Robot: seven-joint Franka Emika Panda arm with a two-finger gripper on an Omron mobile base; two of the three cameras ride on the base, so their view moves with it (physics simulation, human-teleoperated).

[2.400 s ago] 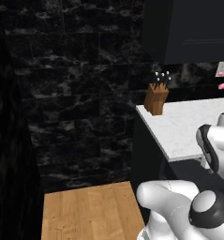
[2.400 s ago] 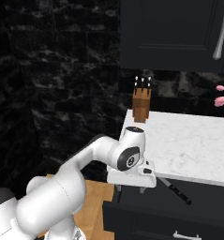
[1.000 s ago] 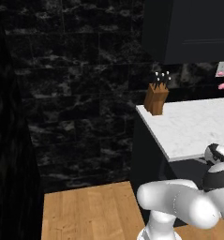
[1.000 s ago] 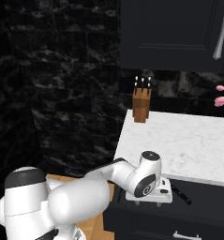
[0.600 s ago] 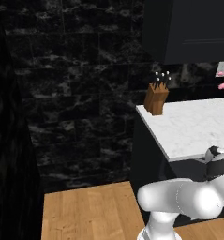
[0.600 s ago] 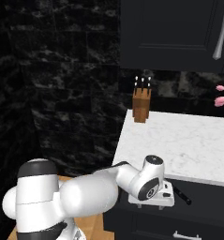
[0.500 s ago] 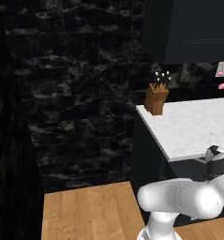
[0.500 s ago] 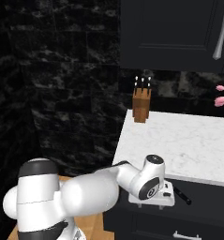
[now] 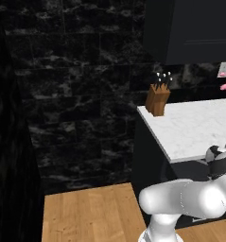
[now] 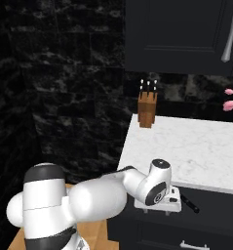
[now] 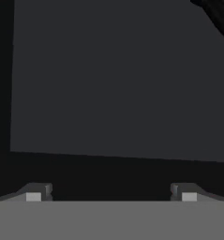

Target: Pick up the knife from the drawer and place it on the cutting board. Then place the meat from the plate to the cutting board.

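One knife (image 10: 188,203) is lying in the open drawer (image 10: 210,205) under the desk (image 10: 196,149) edge, black handle poking out just right of the hand; in the hand view one dark handle (image 11: 221,14) is crossing the top right corner, apart from the fingers. One drawer front with a short silver bar handle (image 10: 193,245) is showing lower down in the right base view. One wooden knife block (image 10: 147,108) with small handles is standing on the far left corner of the white marble desk; also seen in the left base view (image 9: 157,98). Pink flowers (image 10: 231,104) are sitting at the far right. One tall door handle (image 10: 228,34) is hanging on the upper cabinet. One arm is folding low, elbow forward, wrist reaching right under the desk edge, hand pointing down into the drawer. Fingers (image 11: 111,197) are spread wide, two tips (image 11: 37,193) far apart, pinching nothing, over the dark drawer floor.
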